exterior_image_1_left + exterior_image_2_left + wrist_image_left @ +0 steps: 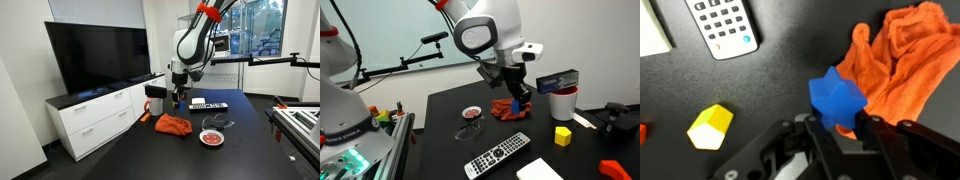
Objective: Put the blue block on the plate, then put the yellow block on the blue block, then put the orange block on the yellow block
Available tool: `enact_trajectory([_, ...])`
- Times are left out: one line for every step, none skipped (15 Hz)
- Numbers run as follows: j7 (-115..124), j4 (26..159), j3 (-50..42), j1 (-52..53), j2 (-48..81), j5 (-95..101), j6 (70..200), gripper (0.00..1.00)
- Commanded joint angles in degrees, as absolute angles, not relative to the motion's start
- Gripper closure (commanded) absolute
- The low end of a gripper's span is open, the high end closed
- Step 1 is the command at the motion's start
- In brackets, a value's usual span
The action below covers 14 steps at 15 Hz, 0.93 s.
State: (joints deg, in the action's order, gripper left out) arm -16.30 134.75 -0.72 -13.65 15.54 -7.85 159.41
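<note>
The black bench (445, 150) carries everything. Over it the white arm (485, 35) brings its gripper (845, 124) down beside an orange cloth (905, 60), and the fingers (876, 132) are clamped on the blue block (837, 98). A remote (498, 153) lies nearby. The red plate (466, 114) sits beyond the cloth with nothing on it. The yellow block (562, 135) and the orange block (611, 168) rest apart on the bench.

Office-like robotics lab.
A large dark screen (100, 55) on a white cabinet (100, 118), tall windows (262, 25), a black worktop (240, 155), and the robot arm's base beyond its edge.
</note>
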Motion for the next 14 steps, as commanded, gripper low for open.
enact_trajectory([-21.7,140.7,1.2,-13.5,8.8,-8.3,159.8,0.92])
enact_trajectory([-22.7,142.5,1.8,-12.9,7.3,-8.5,160.1,0.92])
enact_trajectory([-23.7,143.9,2.5,-12.3,6.3,-8.9,160.7,0.92])
enact_trajectory([-24.7,145.4,3.0,-11.6,5.6,-9.3,161.9,0.92])
enact_trajectory([-25.4,146.3,3.4,-10.8,5.0,-9.5,161.9,0.92])
enact_trajectory([-26.0,147.5,3.9,-10.0,4.4,-9.8,162.2,0.92])
enact_trajectory([-26.6,148.7,4.3,-9.1,3.6,-9.9,162.3,0.92])
enact_trajectory([-27.2,149.9,4.6,-8.4,2.9,-9.9,162.5,0.92])
enact_trajectory([-27.8,151.0,5.0,-7.6,2.5,-10.0,162.7,0.92])
enact_trajectory([-28.5,152.1,5.3,-6.9,2.0,-10.1,162.8,0.92])
enact_trajectory([-29.1,153.0,5.4,-6.3,1.5,-10.2,162.9,0.92])
enact_trajectory([-30.0,154.1,5.7,-5.6,1.0,-10.5,163.0,0.92])
enact_trajectory([-30.9,155.2,5.8,-5.0,0.2,-10.8,163.0,0.92])
enact_trajectory([-32.0,156.2,5.9,-4.4,-0.5,-11.1,163.0,0.92])
